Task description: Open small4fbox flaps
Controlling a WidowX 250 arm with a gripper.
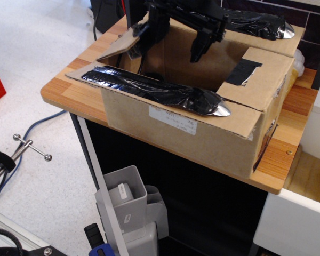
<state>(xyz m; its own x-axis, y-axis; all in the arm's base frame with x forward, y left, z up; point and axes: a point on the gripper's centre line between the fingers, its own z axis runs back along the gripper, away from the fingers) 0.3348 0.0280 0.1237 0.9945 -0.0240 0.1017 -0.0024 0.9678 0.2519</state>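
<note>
Wooden table [288,160] had a striped plank top in orange-brown tones, rounded at the near corners, with a dark void beneath it. Pale speckled floor [37,48] ran off to the left, with a blue cable [34,125] lying across it.

small4fbox [202,141] sat on the table and took up most of the top: brown corrugated cardboard, rectangular, top open, inside in shadow. A white rectangular label [172,121] was stuck on the near side wall.

Flaps:
- near long flap [149,88] was folded outward, roughly level, covered in crinkled glossy black tape ending in a shiny rounded tip at the right.
- far long flap [258,24] also lay outward, with the same wrinkled black tape; partly hidden behind the arm.
- right short flap [261,74] lay flat and inward, plain cardboard with a matte black tape patch at its inner edge.
- left short flap [120,47] was tilted, its inner edge raised higher than its outer edge.

Gripper [173,40] was black, angular metal, hanging above the box opening. Two fingers were spread wide apart: the left one touched the raised inner edge of the left short flap, the right one was free over the cavity. Jaws open, nothing clamped between them.

Below the table stood a grey plastic bin [122,194]. A metal stand with ball-ended rods [29,149] was at the left edge.
</note>
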